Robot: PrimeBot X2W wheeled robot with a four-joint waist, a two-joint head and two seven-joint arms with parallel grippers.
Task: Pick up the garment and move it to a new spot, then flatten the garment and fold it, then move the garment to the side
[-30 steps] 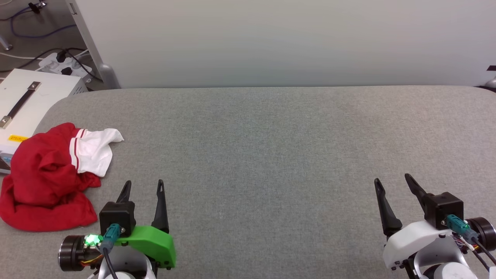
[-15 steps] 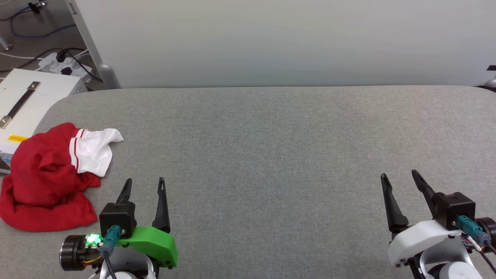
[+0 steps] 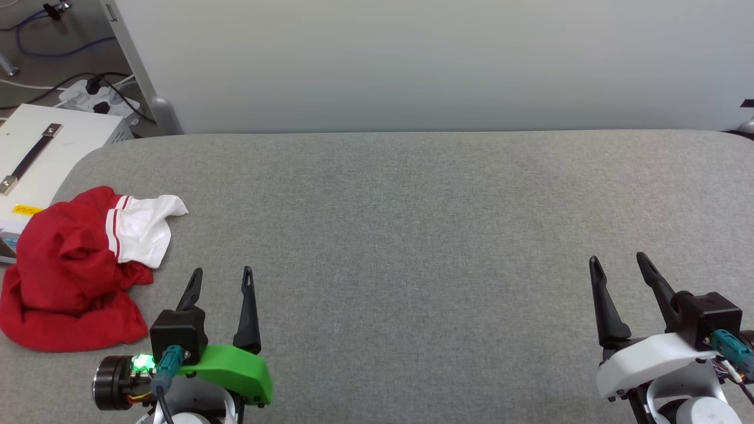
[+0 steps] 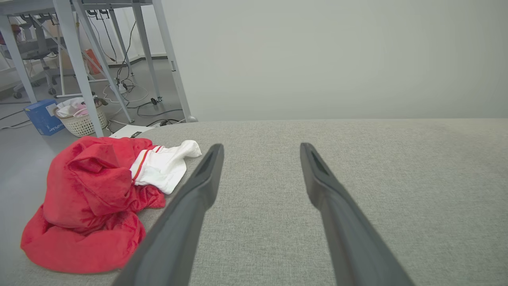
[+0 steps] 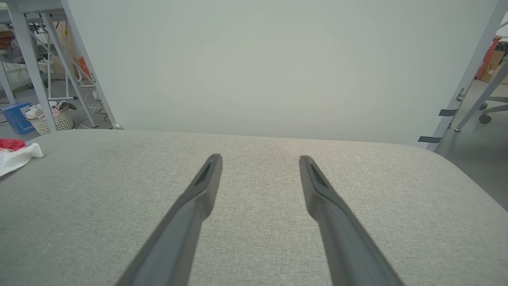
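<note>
Grey padded table (image 3: 412, 235): bore the garment (image 3: 70, 277), crumpled in a heap at its left end, so pickup, flattening, folding and setting aside all looked undone. Left gripper (image 3: 222, 271), near the heap, and right gripper (image 3: 617, 257), well apart from it: both empty, fingers fully spread. Floor basket (image 4: 83, 125): held bunched cloth.
</note>
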